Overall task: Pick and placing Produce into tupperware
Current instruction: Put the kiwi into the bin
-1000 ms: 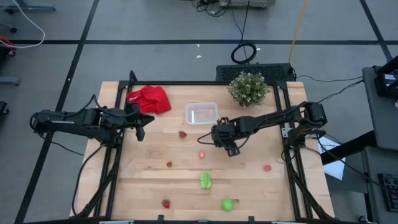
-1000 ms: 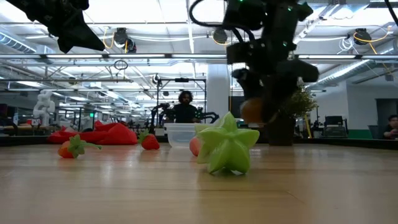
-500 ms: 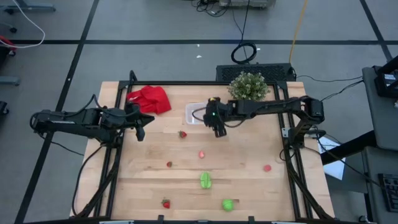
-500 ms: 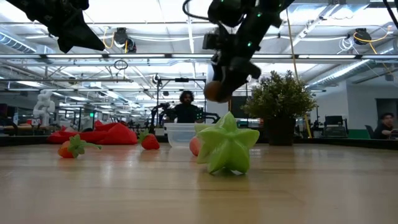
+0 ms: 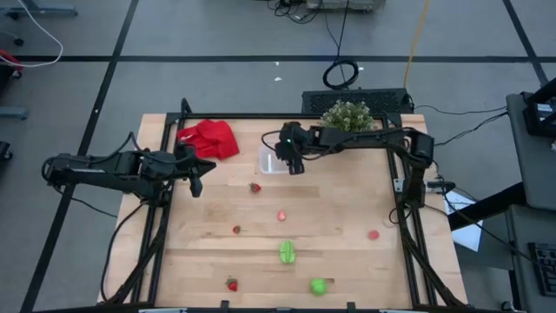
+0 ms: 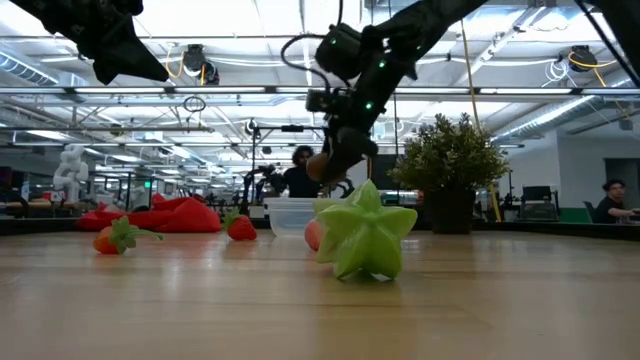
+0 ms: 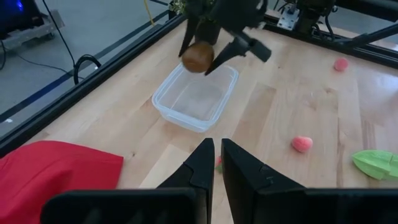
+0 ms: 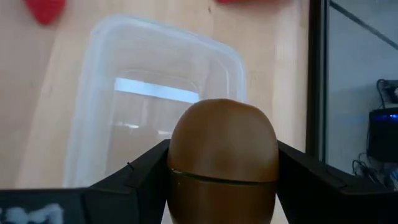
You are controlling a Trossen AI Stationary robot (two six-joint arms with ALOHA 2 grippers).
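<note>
High view: my right pincer (image 5: 289, 163) over tupperware (image 5: 271, 160) near potted plant (image 5: 347, 122); left pincer (image 5: 198, 177) idle beside red cloth (image 5: 209, 139), clamped tight, nothing in it.

Low view: right pincer (image 6: 330, 170) above tupperware (image 6: 292, 215), gripping brown oval (image 6: 318, 168); green star piece (image 6: 366, 232) on counter (image 6: 320, 300) in front.

Left wrist view: brown oval (image 7: 197, 57) held above tupperware (image 7: 196, 98), off its floor.

Right wrist view: fingers (image 8: 134, 180) clamp brown oval (image 8: 223, 160) from both sides, tupperware (image 8: 93, 99) beneath.
</note>
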